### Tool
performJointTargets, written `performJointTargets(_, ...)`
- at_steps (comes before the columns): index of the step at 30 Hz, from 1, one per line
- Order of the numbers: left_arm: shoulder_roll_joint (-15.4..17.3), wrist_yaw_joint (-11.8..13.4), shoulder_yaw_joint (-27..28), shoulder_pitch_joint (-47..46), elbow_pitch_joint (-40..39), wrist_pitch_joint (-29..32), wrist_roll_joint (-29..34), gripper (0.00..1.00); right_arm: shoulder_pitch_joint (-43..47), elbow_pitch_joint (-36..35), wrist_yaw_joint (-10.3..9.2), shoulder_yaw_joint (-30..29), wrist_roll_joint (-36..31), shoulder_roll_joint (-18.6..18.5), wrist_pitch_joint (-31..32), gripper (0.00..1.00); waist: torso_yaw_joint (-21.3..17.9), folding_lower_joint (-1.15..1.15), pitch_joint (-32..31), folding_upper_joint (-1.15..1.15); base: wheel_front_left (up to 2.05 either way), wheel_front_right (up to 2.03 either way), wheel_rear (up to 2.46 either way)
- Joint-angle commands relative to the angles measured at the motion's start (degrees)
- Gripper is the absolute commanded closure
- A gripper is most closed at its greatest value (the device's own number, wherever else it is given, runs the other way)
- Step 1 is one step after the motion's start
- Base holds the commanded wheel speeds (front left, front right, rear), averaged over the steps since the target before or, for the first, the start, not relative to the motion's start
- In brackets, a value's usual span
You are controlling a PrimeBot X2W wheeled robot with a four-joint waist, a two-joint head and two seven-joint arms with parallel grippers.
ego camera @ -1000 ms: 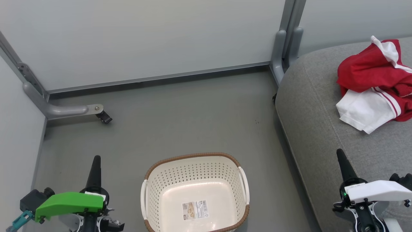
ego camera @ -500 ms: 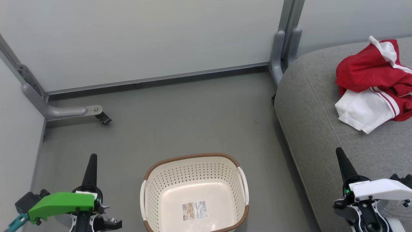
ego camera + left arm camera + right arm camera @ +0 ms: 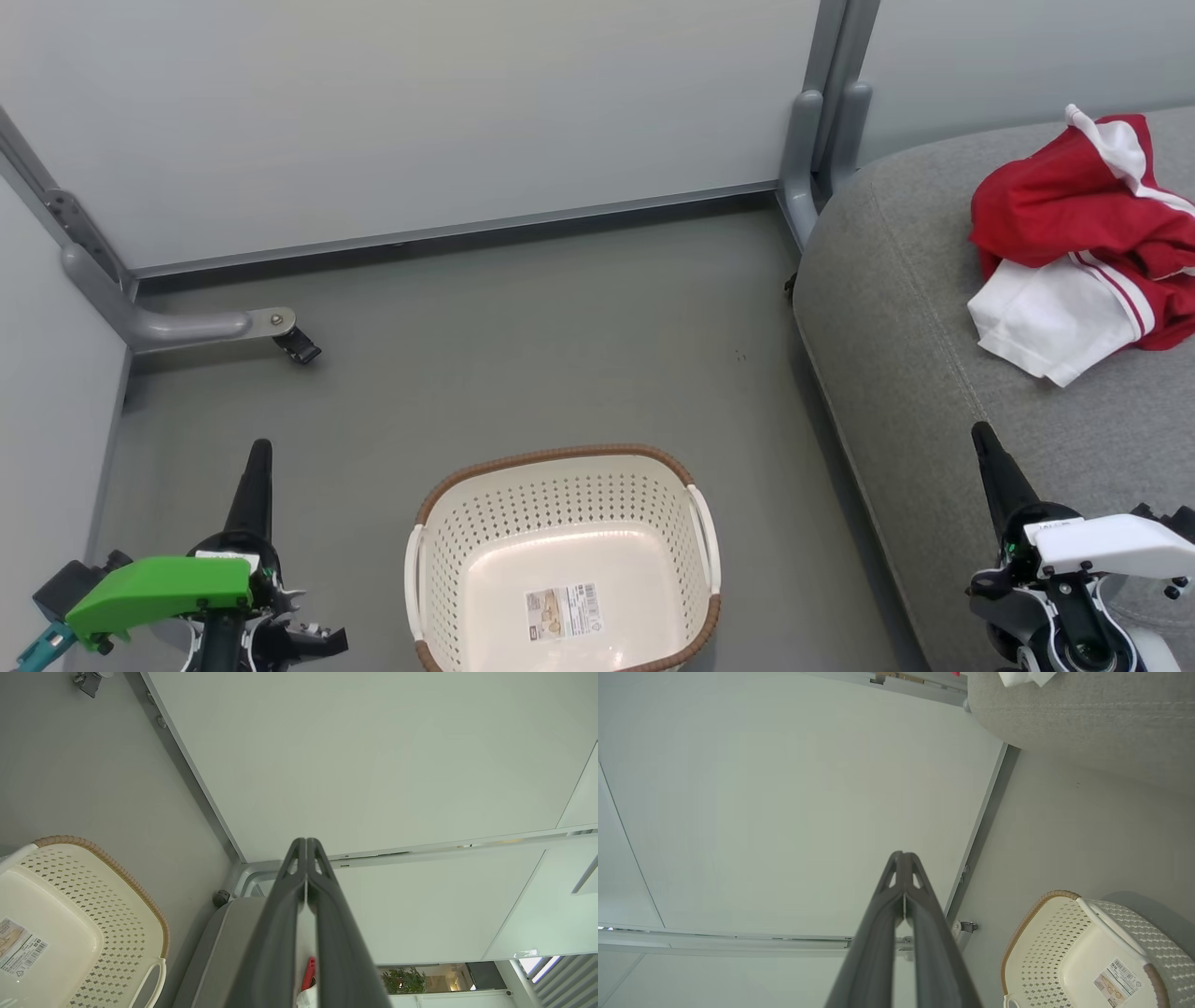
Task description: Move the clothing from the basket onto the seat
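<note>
The left gripper [image 3: 259, 455] hovers over the grey floor [image 3: 523, 317] to the left of the basket [image 3: 556, 455]; its two dark fingers lie pressed together along their length, with nothing between them. The right gripper [image 3: 982, 435] is closed in the same way, empty, its tip over the front edge of the seat [image 3: 915, 373]; whether it touches the fabric cannot be told. The clothing [image 3: 1055, 224], a crumpled red and white heap, lies on the seat, well apart from both grippers; the basket stands on the floor between the arms, a label [image 3: 563, 611] on its bare bottom.
</note>
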Motion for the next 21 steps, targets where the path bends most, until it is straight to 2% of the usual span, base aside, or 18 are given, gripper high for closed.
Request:
performJointTargets(1, 0.07, -0.38, 0.36, -1.12, -0.49, 0.35, -1.44, 1.0, -0.79, 0.04, -0.01, -0.17, 1.26, -0.37, 0.35, 1.0, -0.02, 0.0, -0.02, 0.0, 0.0, 0.0, 0.0)
performJointTargets(21, 0.05, -0.54, 1.77, -1.06, -1.1, 2.35, -8.83, 1.0, -1.29, 0.51, -0.02, -0.47, 8.85, -0.45, 2.38, 1.0, -0.35, 0.0, -0.24, 0.0, 0.0, 0.0, 0.0)
